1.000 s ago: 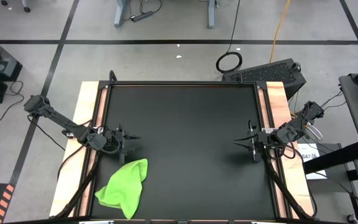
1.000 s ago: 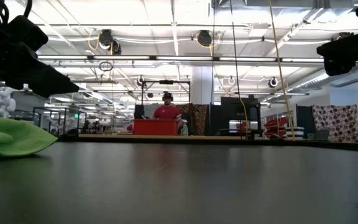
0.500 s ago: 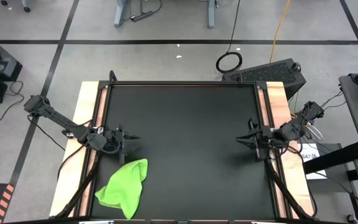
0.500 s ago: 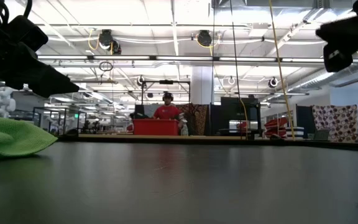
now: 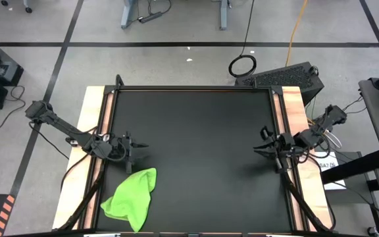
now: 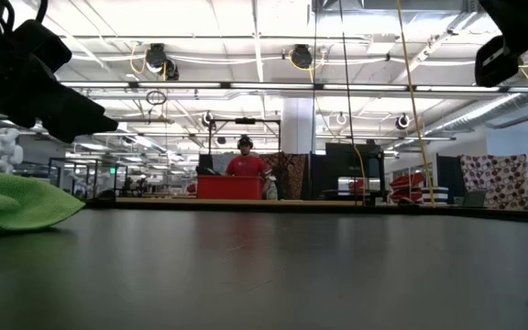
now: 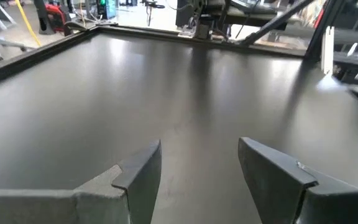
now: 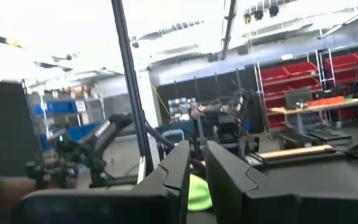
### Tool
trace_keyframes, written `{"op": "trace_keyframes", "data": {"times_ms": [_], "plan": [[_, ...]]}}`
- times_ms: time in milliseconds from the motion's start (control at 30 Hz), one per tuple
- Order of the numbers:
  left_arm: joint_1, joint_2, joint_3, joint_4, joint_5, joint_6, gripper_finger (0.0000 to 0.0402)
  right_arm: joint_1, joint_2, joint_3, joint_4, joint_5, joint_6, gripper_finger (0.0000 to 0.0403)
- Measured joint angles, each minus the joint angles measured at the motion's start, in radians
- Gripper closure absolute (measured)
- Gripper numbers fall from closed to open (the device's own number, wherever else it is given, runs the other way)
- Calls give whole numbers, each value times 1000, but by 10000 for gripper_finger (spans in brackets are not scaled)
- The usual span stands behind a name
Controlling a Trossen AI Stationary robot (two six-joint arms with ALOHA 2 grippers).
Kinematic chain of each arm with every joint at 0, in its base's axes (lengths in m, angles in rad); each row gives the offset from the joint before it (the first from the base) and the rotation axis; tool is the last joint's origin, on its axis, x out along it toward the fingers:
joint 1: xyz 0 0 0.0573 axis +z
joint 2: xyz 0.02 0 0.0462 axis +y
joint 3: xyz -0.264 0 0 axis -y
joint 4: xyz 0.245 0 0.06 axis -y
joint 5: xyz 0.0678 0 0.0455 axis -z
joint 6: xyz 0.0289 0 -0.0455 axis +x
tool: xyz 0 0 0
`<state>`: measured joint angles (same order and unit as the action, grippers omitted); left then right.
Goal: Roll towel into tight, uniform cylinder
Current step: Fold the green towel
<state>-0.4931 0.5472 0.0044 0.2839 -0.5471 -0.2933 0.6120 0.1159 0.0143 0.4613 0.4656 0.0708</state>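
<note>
Crumpled lime-green towel (image 5: 131, 199), unrolled, near table's front-left corner.
</note>
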Motion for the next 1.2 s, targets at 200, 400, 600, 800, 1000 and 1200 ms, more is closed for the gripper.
{"op": "trace_keyframes", "data": {"times_ms": [200,400,600,800,1000,1200], "plan": [[0,0,0,18,-1,-14,182,-45,128,26,234,97,-64,360],[0,0,0,112,-3,-14,182,-85,261,157,189,32,-101,360],[0,0,0,120,-5,-16,182,-102,461,290,101,-1,-85,360],[0,0,0,152,5,-42,182,-108,675,435,-23,0,-82,357],[0,0,0,165,72,-43,182,-108,880,569,-87,-1,-119,308],[0,0,0,165,98,-69,182,-109,1056,661,-110,-1,-163,233]]}}
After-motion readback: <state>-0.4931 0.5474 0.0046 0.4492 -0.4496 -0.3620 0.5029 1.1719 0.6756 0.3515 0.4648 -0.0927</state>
